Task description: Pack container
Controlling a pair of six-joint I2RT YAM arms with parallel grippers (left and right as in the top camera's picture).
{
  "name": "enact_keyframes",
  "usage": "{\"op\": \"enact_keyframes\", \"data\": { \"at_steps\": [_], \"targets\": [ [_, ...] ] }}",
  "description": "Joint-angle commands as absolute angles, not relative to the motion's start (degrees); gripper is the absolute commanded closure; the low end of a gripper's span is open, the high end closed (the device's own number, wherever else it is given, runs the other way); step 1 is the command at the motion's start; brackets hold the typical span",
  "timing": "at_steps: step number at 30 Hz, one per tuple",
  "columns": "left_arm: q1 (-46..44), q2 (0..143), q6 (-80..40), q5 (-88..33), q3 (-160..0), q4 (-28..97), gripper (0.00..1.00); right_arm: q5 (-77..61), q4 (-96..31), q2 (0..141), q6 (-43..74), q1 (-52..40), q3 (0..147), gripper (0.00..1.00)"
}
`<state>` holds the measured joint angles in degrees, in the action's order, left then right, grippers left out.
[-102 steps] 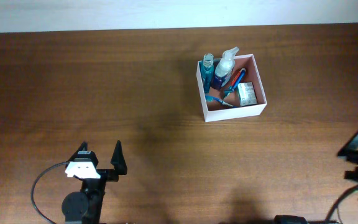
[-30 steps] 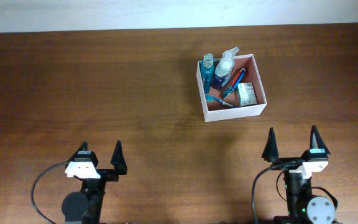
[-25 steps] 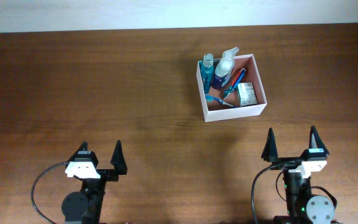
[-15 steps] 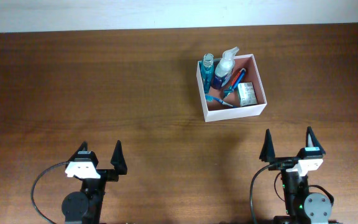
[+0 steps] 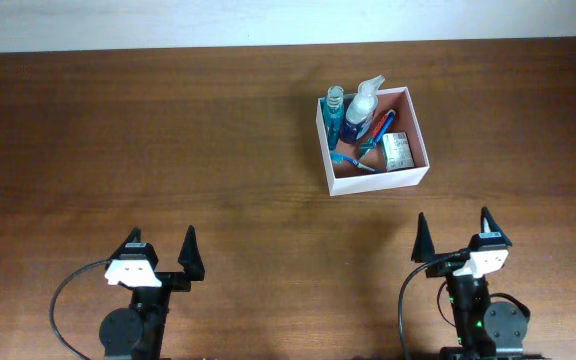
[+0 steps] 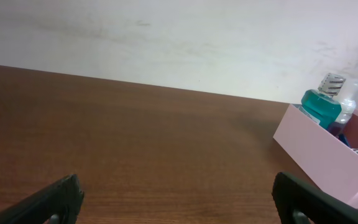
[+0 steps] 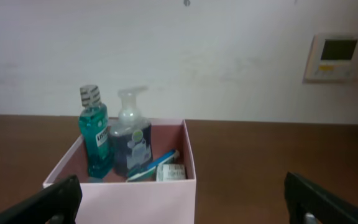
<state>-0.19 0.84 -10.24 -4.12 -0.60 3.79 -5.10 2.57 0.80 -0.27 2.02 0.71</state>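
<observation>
Left gripper: wide open, nothing between the fingers, low over the table at 7 o'clock in the overhead view. Only two dark fingertips at the bottom corners of its own camera, bare wood between them.

Right gripper: likewise spread wide and empty, at 5 o'clock on the table, well apart from everything else.

Further out, at 11 o'clock from the right gripper and 2 o'clock from the left one: the container, flat on the wood, thin white walls, reddish-brown floor, at about 1 o'clock from the table's centre. Left of centre in the right wrist view, off at 3 o'clock in the left wrist view.

Inside, seen from overhead:
- at 11 o'clock, a teal bottle with a striped cap, upright; label too small to read.
- just beside it toward 12 o'clock, a dark blue pump bottle with a clear pump head and a pale label, print illegible.
- from the centre toward 7 o'clock, a blue toothbrush, slanted.
- at 4 o'clock, a small green-and-white packet lying flat; lettering blurred.

Beyond, on the pale wall at 2 o'clock in the right wrist view: a white wall panel with a dark screen, no legible writing.
</observation>
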Motion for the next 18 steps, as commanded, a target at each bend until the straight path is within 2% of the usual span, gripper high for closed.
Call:
{"op": "enact_keyframes", "data": {
  "at_steps": [1,8,18],
  "targets": [
    [0.2,0.3,-9.3,-5.1,-0.5,4.1,0.01,-5.8,0.9,0.2,-0.6,1.5,0.3,0.01],
    [0.2,0.3,-9.3,-5.1,-0.5,4.1,0.01,-5.8,-3.9,0.2,-0.6,1.5,0.3,0.01],
    [0.2,0.3,-9.3,-5.1,-0.5,4.1,0.01,-5.4,-3.9,0.2,-0.6,1.5,0.3,0.01]
  ]
}}
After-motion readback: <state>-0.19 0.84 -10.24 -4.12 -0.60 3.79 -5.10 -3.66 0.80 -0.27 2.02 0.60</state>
